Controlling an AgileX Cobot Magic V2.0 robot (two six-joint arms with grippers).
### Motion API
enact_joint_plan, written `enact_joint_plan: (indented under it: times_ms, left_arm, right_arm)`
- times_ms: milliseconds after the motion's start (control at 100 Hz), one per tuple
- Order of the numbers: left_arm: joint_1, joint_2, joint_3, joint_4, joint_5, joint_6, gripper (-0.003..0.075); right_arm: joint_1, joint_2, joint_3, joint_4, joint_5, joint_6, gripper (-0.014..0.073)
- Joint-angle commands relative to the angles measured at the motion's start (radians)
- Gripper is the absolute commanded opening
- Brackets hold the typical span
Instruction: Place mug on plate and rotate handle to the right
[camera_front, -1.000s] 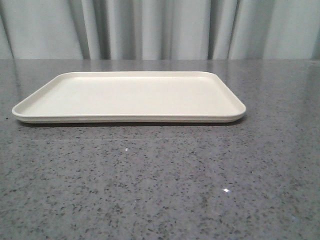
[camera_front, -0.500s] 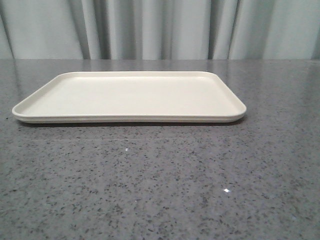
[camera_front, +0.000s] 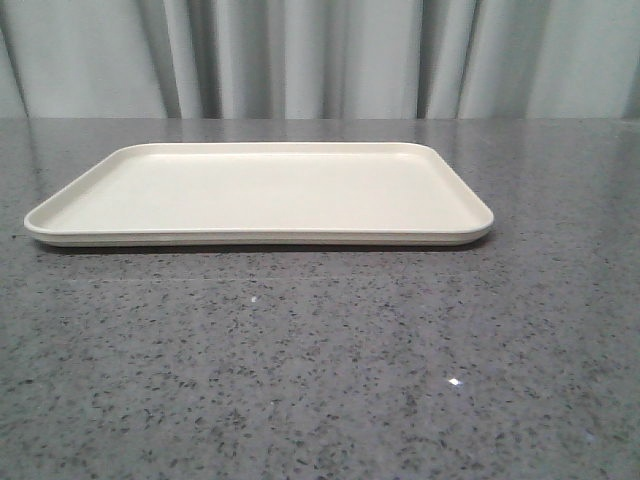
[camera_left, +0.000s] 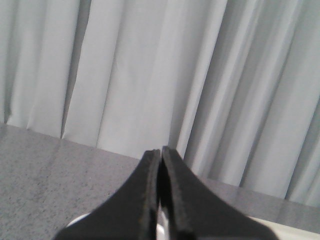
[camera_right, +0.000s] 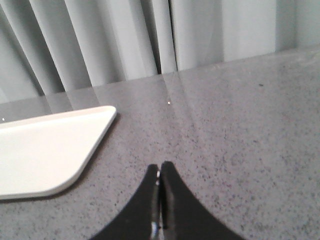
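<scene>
Front view: plate (camera_front: 258, 192) lay flat on grey speckled surface (camera_front: 320, 360); mug was in the left wrist view. Left gripper (camera_left: 160, 155) was closed on the mug's rim; right gripper (camera_right: 159, 170) was clenched, holding nothing.

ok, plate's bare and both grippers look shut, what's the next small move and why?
Probably move the left gripper, with the mug, toward the plate. The plate holds nothing, the mug shows in the left wrist view, and the right gripper has fingers pressed together on nothing while the left has the mug's rim between its fingers, so the left can take the mug there.
</scene>
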Motion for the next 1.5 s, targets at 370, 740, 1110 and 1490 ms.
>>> enact_joint_plan:
  times_ms: [370,740,1110,1490]
  left_arm:
    - [0.001,0.040,-0.268,-0.011,-0.009,-0.010,-0.0020]
    - [0.001,0.199,-0.515,0.044,0.098,-0.010,-0.0020]
    - [0.001,0.447,-0.815,0.157,0.344,0.005,-0.0019]
    - [0.001,0.635,-1.061,0.170,0.508,0.053,-0.0018]
  right_arm:
    - [0.000,0.148,-0.266,0.009,-0.136,-0.003,-0.0113]
    - [0.000,0.282,-0.571,-0.060,-0.066,-0.060,-0.0113]
    - [0.000,0.461,-0.859,-0.110,0.087,-0.085,0.0045]
    - [0.000,0.528,-0.943,-0.110,0.086,-0.086,0.0321]
